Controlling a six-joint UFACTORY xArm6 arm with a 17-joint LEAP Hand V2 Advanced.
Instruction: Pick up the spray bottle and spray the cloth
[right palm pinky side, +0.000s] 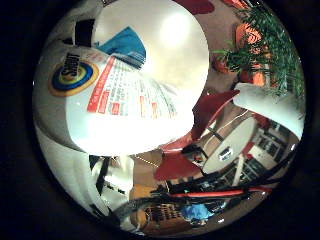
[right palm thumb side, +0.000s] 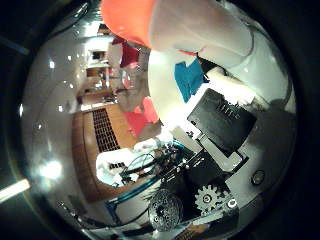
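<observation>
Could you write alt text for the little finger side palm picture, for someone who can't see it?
A white spray bottle with a colourful printed label fills much of the view, close against the robot hand's palm. Beyond it a blue cloth lies on a white table. Farther off are red chairs and a green plant.

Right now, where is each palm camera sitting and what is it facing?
Little finger side palm view: on the palm, facing the spray bottle held close, with the white table, blue cloth, red chairs and a plant beyond; a white finger shows.
Thumb side palm view: on the palm, facing the bottle's orange top and the room; the hand with its black and geared parts shows.
Shared: bottle, table, cloth.
</observation>
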